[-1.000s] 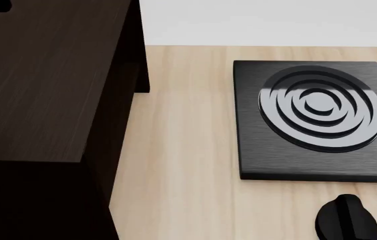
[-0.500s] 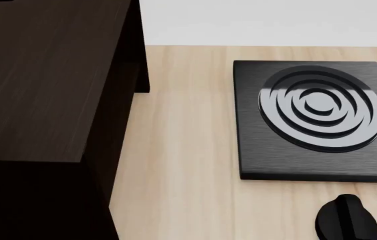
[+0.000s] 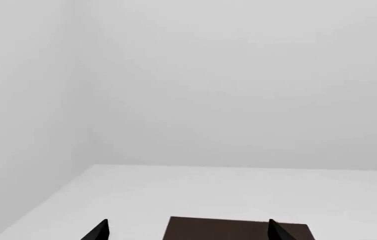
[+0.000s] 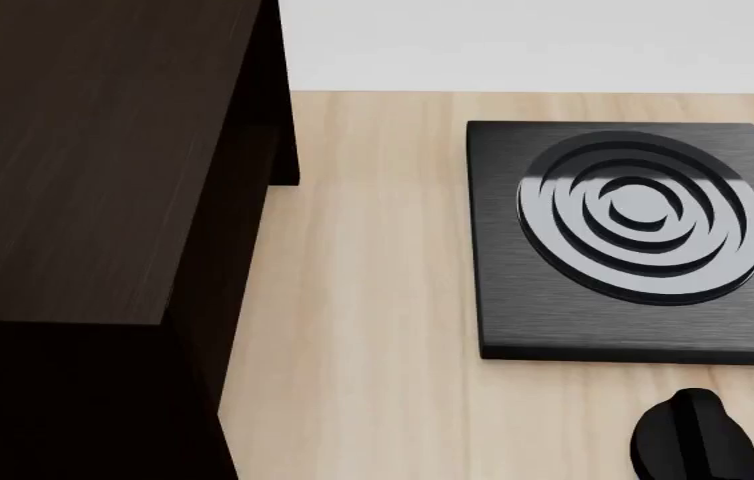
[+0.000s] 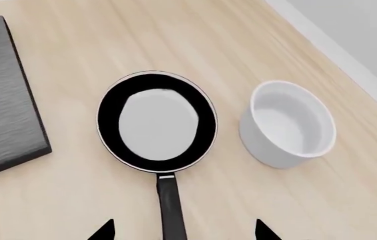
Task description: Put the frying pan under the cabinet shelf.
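Below your right claw [image 5: 183,231], tips spread and empty, the pan [image 5: 156,121] sits on the desk [image 5: 175,40] beside a bowl [image 5: 287,131]; its handle [image 5: 170,207] runs back between your tips. Left claw [image 3: 187,231], spread too, hangs over the cabinet [image 4: 84,180], farther off.

Pale wooden tabletop [image 4: 364,330] against plain light grey walls [image 3: 242,90].

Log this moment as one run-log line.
frying pan: on table, ungrasped | right hand: open, over handle | left hand: open, above cabinet shelf | white bowl: beside pan
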You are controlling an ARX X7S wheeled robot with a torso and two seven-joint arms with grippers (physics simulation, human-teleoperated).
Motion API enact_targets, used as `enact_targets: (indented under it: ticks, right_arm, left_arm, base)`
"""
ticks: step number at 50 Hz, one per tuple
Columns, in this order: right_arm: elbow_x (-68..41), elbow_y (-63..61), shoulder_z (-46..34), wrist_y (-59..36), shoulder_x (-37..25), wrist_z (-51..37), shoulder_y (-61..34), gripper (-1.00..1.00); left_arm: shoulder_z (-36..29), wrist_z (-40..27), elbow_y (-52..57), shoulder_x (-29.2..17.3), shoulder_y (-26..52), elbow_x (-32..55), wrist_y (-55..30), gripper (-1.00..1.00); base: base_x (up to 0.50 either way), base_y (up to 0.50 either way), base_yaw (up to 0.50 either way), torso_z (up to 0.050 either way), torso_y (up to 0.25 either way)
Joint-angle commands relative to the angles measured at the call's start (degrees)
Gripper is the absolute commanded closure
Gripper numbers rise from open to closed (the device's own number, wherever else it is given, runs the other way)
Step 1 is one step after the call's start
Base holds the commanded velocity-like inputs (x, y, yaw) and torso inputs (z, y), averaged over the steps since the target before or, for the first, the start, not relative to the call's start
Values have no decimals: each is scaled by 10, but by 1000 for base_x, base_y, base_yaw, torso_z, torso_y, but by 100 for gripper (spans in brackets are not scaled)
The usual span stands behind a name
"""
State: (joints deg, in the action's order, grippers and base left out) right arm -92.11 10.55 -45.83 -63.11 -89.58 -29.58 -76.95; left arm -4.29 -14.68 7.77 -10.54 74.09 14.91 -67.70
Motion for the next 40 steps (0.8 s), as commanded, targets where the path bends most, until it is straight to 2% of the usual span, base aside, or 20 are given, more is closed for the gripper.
enact_targets:
  ticks: [1, 17, 40]
  right_arm:
    - [53, 43, -12, 16, 11, 58, 15, -100]
    - [115, 125, -34, 55, 58, 128, 41, -100]
    - [243, 275, -60, 88, 160, 249, 4, -100]
  left_arm:
    - [-7, -15, -2, 7, 9, -5, -3, -100]
    - [-24, -30, -46, 15, 20, -17, 26, -100]
    - [-44, -48, -110, 27, 46, -30, 64, -100]
  base:
    - [0, 0, 0, 0, 0]
    - [0, 0, 0, 0, 0]
    - [0, 0, 0, 0, 0]
